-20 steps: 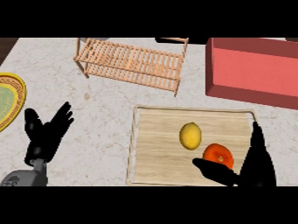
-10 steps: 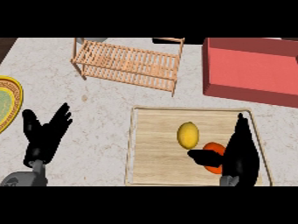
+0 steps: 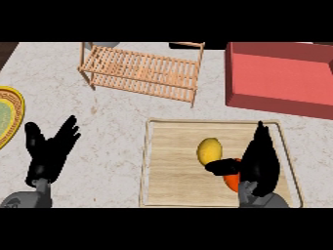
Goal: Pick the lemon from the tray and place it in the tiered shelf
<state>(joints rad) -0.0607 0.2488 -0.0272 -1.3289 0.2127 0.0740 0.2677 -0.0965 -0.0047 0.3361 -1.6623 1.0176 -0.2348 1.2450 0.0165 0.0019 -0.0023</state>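
The yellow lemon (image 3: 209, 150) lies on the wooden tray (image 3: 173, 171) at the lower right. My right hand (image 3: 258, 161) hovers over the tray just right of the lemon, fingers straight and pointing away, thumb reaching toward the lemon's lower side. It covers most of an orange fruit (image 3: 232, 181). The wooden tiered shelf (image 3: 142, 72) stands at the back, left of centre. My left hand (image 3: 49, 152) rests open at the lower left, fingers up, holding nothing.
A red bin (image 3: 288, 78) sits at the back right. A yellow-rimmed green plate (image 3: 2, 119) with a dark red item lies at the left edge. Bare marble counter lies between tray, shelf and plate.
My right hand has moved left across the tray, closing in on the lemon and now covering the orange fruit. The left hand has stayed still.
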